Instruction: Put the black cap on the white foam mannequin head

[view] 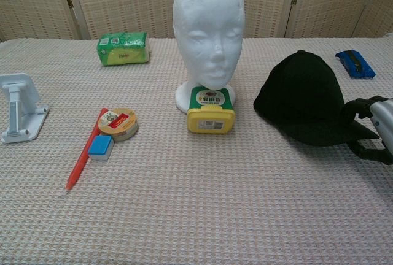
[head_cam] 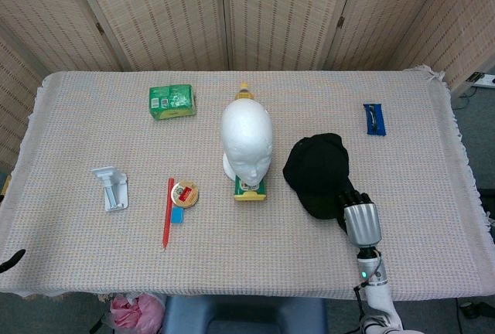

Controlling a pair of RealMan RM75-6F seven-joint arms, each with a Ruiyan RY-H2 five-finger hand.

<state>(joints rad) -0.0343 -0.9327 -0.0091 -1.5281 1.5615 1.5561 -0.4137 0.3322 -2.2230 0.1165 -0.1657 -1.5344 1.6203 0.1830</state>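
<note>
Black fabric cap (head_cam: pixel 318 173) lying on the woven beige tablecloth (head_cam: pixel 93 125), right of the white foam mannequin head (head_cam: pixel 247 142).

The right hand (head_cam: pixel 358 219) has its dark fingers (view: pixel 361 110) curled around the cap's brim, apparently gripping it, though the contact is partly hidden. The head stands upright mid-table, a yellow-and-green container (view: pixel 210 111) touching its base. At the left table edge only a dark fingertip of the left hand (head_cam: pixel 11 259) shows; its state cannot be told.

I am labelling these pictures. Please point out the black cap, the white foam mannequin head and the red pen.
black cap (view: pixel 304 96), chest view, on its crown.
white foam mannequin head (view: pixel 209 23), chest view, on its face.
red pen (head_cam: pixel 166 214), head view, on the middle of its barrel.
</note>
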